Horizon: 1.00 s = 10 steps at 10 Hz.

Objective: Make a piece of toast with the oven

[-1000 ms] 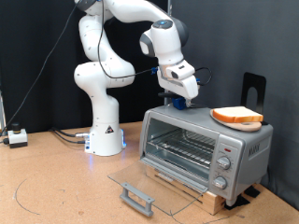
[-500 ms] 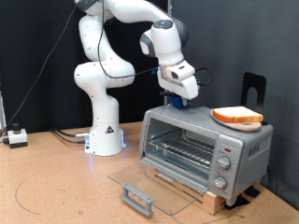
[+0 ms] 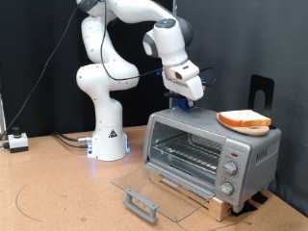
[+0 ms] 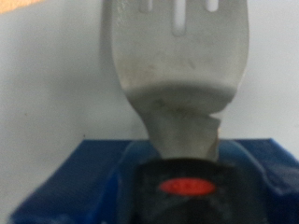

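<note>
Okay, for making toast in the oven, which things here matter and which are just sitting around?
Part of the job: oven, door open; piece of toast on a round board atop it; gripper holding a spatula.

Lying about: black stand; small white box; cables.

Gripper (image 3: 185,104) fingertips sit low over the oven (image 3: 212,154) top; too small in the exterior view to tell if the jaws are open or closed. Wrist view is heavily blurred: a grey forked blade (image 4: 176,56) fills it, top cut off by the frame edge, and blue fingers can be made out at the bottom. Orange sliver (image 4: 23,5) at the corner, cropped, can't identify. Toast (image 3: 244,119) rests on something round, mostly hidden under it. Oven knob markings unreadable. Arm's upper links run off the exterior view's top.
</note>
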Motion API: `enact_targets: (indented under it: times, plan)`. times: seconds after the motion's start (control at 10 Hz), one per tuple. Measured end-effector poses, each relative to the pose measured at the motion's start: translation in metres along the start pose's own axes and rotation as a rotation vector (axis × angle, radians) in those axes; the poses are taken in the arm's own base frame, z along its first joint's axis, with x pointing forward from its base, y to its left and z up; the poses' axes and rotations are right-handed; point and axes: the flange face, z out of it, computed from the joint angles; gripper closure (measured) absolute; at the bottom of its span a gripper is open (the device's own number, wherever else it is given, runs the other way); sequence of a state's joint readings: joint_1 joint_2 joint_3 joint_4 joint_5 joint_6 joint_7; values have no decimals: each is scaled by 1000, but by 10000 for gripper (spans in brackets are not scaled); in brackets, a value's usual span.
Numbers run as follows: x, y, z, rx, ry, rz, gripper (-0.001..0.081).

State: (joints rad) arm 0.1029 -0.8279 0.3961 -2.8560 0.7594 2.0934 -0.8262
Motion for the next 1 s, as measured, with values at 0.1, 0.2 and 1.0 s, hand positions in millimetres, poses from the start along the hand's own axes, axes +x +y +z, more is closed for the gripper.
enact_targets:
  times: [0.1,0.2,1.0]
  plan:
    - [-1,2,-12,16,26,12,411]
    - [-3,3,-20,32,41,19,411]
    - [-27,82,-63,-178,211,238,411]
